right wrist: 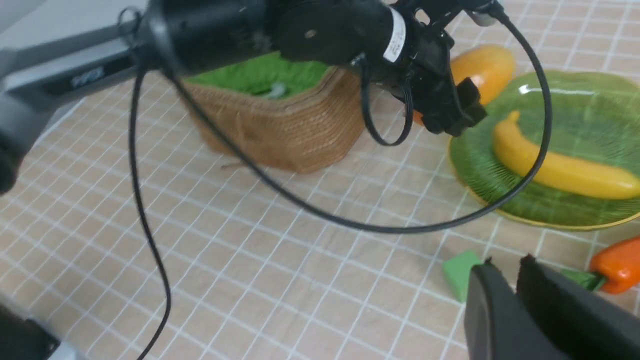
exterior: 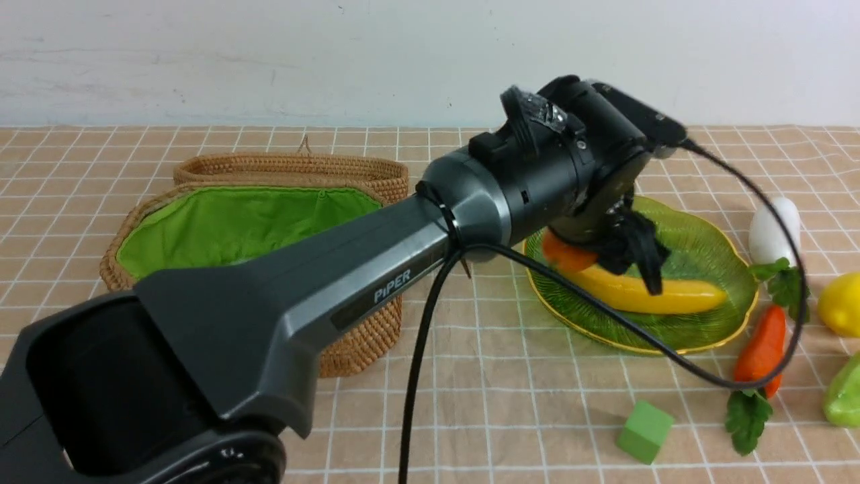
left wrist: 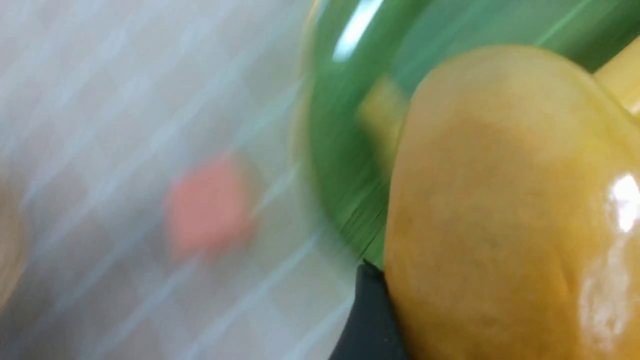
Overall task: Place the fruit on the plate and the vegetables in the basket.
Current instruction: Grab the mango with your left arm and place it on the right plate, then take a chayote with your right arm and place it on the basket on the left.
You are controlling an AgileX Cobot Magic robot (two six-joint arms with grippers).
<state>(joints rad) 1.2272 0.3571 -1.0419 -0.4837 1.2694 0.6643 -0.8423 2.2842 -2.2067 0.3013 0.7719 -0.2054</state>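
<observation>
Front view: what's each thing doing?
Brown wicker basket, green lining: lid open.
Green glass plate: holding banana.
Long yellow banana: lying on the plate.
Orange-yellow oval mango: held at the plate's edge.
Left hand: shut on mango.
Orange carrot: outside the basket.
White radish: outside the basket.
Yellow lemon: off the plate.

Grn cube (exterior: 645, 431) on checked cloth (exterior: 510, 403)

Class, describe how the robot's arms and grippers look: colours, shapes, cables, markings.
The left arm is an angular dark grey link with white PIPER lettering, joined to a rounded black wrist bearing a white label. A thin black cable loops alongside it. The left gripper and right gripper are matte black.
</observation>
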